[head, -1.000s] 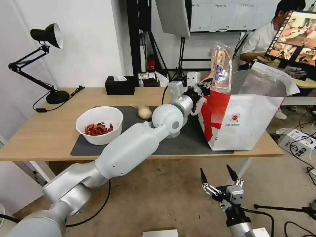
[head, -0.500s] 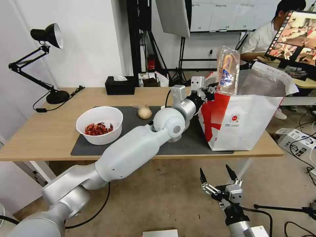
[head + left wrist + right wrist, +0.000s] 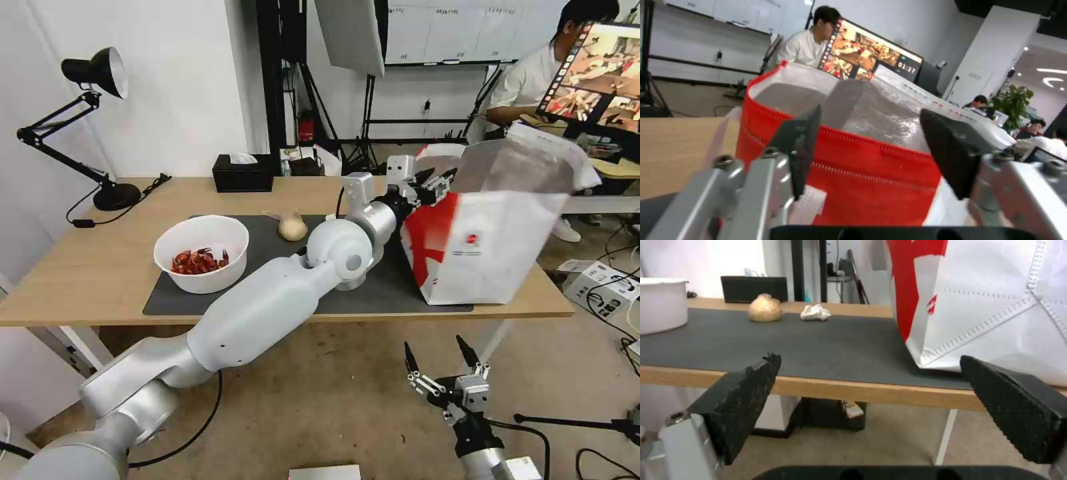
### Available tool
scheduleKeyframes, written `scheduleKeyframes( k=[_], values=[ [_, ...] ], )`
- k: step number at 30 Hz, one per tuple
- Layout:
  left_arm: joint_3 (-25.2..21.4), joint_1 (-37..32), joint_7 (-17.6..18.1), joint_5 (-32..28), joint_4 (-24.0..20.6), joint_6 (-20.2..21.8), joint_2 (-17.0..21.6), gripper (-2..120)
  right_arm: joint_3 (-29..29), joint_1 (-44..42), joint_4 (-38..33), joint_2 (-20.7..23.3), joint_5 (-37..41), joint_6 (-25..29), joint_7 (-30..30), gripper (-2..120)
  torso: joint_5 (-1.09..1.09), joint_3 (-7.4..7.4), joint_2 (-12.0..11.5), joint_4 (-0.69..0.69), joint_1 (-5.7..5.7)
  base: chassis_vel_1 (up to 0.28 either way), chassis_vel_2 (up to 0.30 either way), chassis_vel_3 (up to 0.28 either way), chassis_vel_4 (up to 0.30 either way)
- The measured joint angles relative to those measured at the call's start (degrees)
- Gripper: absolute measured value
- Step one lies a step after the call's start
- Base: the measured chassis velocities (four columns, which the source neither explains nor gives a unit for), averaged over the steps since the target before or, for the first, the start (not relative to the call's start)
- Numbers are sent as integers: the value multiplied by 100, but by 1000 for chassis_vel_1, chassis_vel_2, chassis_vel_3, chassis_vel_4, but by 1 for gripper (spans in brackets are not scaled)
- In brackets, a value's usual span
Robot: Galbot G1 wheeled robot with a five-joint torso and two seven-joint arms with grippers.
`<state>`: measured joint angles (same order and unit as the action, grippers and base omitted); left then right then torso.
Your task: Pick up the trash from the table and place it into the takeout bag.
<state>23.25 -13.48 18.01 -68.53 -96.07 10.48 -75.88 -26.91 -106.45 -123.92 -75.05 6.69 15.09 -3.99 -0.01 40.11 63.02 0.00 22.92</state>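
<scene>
The takeout bag (image 3: 493, 247), white with red panels and foil lining, stands open on the right end of the table (image 3: 80, 267). My left gripper (image 3: 437, 180) hovers at the bag's near rim, open and holding nothing; the left wrist view has its fingers (image 3: 800, 146) spread over the red rim of the bag (image 3: 871, 180). Trash on the dark mat (image 3: 373, 287): a white bowl (image 3: 193, 283) of red shells, a cream knotted bag (image 3: 292, 227) and a crumpled tissue (image 3: 815, 312). My right gripper (image 3: 433, 345) hangs open below the table's front edge.
A black tissue box (image 3: 243, 173) and a black desk lamp (image 3: 100, 133) stand along the table's far side. Cables and boxes lie on the floor at the right. A person sits at a monitor behind the bag.
The clear tray that my left gripper held upright over the bag is no longer in sight. The left gripper has opened and moved slightly sideways. The bag's side has shifted.
</scene>
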Motion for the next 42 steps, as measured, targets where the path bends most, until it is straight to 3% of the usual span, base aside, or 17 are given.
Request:
scheduleKeyframes(
  k=[6,10,15,18,20,26,30,33,37,42],
  values=[
    [-311,-466,208,252,-595,-214,474,92,9,0,-32,18,1,-4,1,100,0,0,0,-2,0,0,0,0,0],
    [-586,-1062,226,579,-1009,-460,908,99,41,34,-51,74,3,-5,2,100,-2,0,0,1,0,0,0,0,0],
    [-897,-1807,261,832,-1472,-593,1298,100,86,76,-55,126,10,-5,1,100,-2,0,0,0,0,0,0,0,0],
    [-1330,-2531,197,1222,-1798,-651,1642,100,117,137,-55,178,46,-5,-6,100,-2,0,0,0,-1,0,0,0,0],
    [-1391,-2613,185,1255,-1829,-653,1676,100,121,142,-55,184,54,-5,-7,100,-2,-1,0,1,-1,0,0,0,0],
    [-2424,-3987,-78,1804,-2310,-726,2113,100,254,212,-59,254,112,-1,-11,100,-1,-1,0,0,-1,0,0,0,0],
    [-2797,-4531,-181,2055,-2451,-804,2164,100,335,217,-58,282,110,3,-11,100,-1,-1,0,1,-1,0,0,0,0],
    [-3156,-5190,-390,2753,-2524,-1097,2069,100,417,217,-56,320,100,7,-12,100,-1,-1,0,0,-1,0,0,0,0],
    [-3317,-5508,-463,3030,-2586,-1194,1954,100,442,216,-53,343,94,8,-12,100,0,-1,0,0,-1,0,0,0,0],
    [-3835,-6560,-603,3831,-2790,-1471,1407,100,536,226,-9,420,77,29,-12,100,0,-1,0,0,-1,0,0,0,0]
  ],
)
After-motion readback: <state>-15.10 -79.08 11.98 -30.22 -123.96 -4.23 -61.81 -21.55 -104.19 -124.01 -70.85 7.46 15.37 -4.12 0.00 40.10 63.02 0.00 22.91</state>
